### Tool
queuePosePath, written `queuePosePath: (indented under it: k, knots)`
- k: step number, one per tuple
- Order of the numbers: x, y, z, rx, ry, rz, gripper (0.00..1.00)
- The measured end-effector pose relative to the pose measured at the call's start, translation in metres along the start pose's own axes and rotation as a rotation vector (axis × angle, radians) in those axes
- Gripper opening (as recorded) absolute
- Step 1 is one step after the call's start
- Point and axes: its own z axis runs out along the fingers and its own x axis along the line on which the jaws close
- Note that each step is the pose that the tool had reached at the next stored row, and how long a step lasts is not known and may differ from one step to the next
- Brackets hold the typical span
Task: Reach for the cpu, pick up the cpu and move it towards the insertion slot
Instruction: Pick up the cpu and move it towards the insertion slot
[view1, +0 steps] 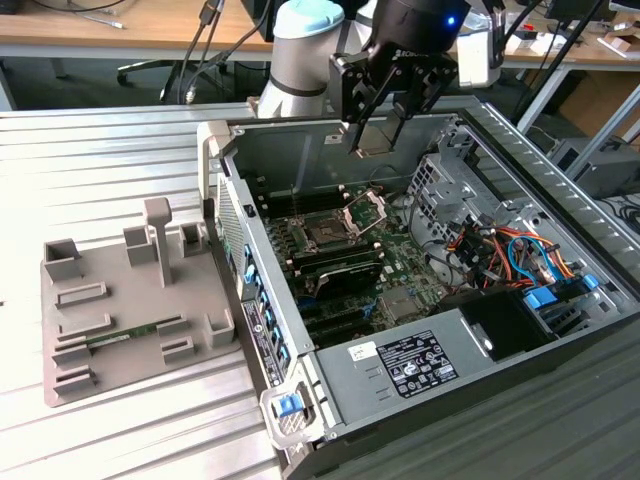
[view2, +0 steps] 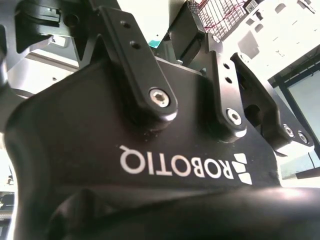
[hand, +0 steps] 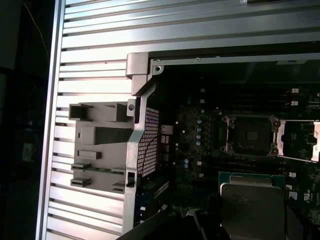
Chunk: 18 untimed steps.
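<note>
My gripper (view1: 379, 135) hangs above the open computer case, near its back wall, shut on the cpu (view1: 376, 150), a small flat pale chip held level between the fingertips. In the first wrist view the cpu (hand: 252, 206) is close to the camera, with a silvery top and a thin green rim. The insertion slot (view1: 325, 233) lies below on the motherboard. It is a square socket with a dark centre, and its metal frame (view1: 366, 211) is hinged open. In the first wrist view the insertion slot (hand: 249, 135) sits a short way off from the held chip. The gripper body (view2: 150, 150) is seen close up in the second wrist view.
A grey fixture tray (view1: 100, 320) on the ribbed table at the exterior view's left holds a green memory stick (view1: 125, 335). Inside the case, a drive cage (view1: 440, 190), coloured cables (view1: 500, 255) and the power supply (view1: 420, 360) crowd the exterior view's right. The case walls (view1: 250, 290) rise around the board.
</note>
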Motion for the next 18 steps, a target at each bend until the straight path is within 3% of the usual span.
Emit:
queuePosePath:
  k: [18]
  knots:
    - [-0.004, -0.0003, 0.0001, 0.0, 0.0, 0.0, 0.55]
